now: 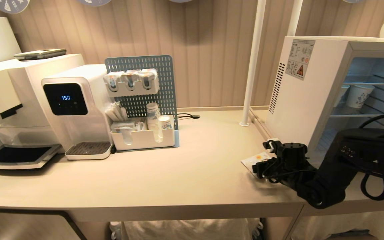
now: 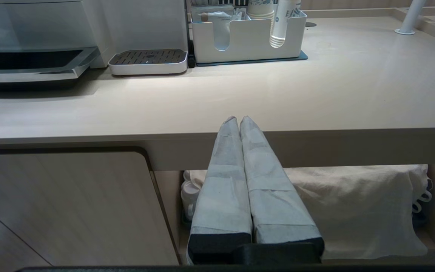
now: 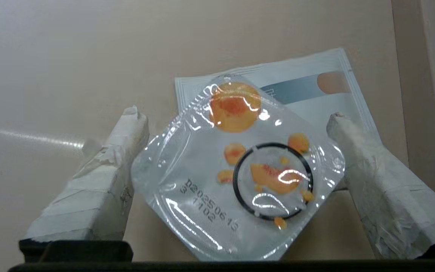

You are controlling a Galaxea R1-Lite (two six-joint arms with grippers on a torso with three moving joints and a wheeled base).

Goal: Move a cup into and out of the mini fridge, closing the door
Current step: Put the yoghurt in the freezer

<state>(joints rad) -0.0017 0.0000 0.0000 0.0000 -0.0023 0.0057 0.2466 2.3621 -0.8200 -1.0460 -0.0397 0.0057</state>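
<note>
the cup (image 3: 236, 170) stands on the worktop (image 1: 185, 166), directly in front of my right end effector (image 3: 236, 124). the foil top with orange fruit marks faces the wrist camera, and my approach line is tilted well away from vertical. one taped finger (image 3: 100, 181) flanks it on one side, the other finger on the opposite side, both clear of the rim: the end effector is spread wide and holds nothing. i cannot tell how much height remains between the fingertips and the worktop.

under and behind the cup lies a flat sachet (image 3: 308, 87), partly covered by it. judgement: the fingers could catch its edge on closing, so the pot wall should be gripped above it.

in the head view the right arm comes in low from the right, just in front of the mini fridge (image 1: 305, 93). the fridge interior is exposed, with patterned paper cups (image 1: 358, 95) on a wire shelf; the door itself is not in view. the path from the cup toward that opening is short, and the worktop to the left is bare.

my left end effector (image 2: 239, 121) is parked below the worktop's front edge, fingers pressed together, empty. the right arm is far nearer.
</note>
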